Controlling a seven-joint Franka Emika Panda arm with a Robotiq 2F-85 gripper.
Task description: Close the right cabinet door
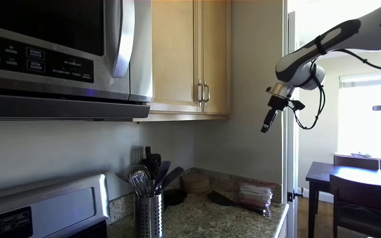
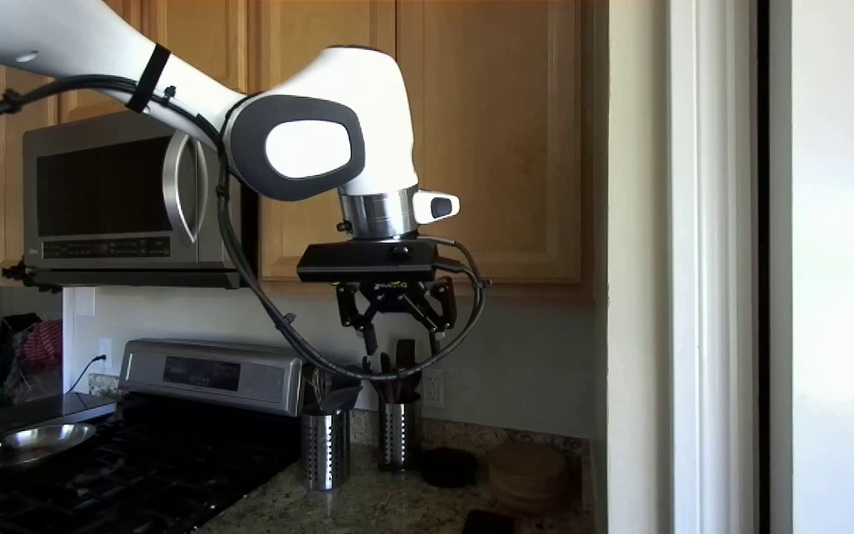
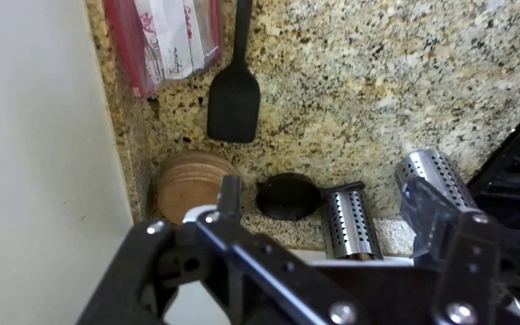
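The right cabinet door (image 1: 216, 56) is a tall light maple panel at the upper middle in an exterior view. It looks shut, level with the matching left door (image 1: 174, 53), and its silver bar handle (image 1: 206, 93) sits beside that door's handle. In an exterior view the right door (image 2: 501, 141) is partly covered by the arm, and its handle is hidden. My gripper (image 1: 266, 128) points down, apart from the door, in front of the cabinet. The gripper's fingers are spread and empty in an exterior view (image 2: 403, 345) and the wrist view (image 3: 323, 192). The door is out of the wrist view.
A steel microwave (image 1: 124, 89) hangs left of the cabinet. A side wall (image 1: 253, 82) stands to the right. Below, the granite counter (image 3: 355, 90) holds a spatula (image 3: 234, 104), a plastic bag (image 3: 169, 40), wooden discs (image 3: 192, 185) and perforated steel holders (image 3: 350, 221).
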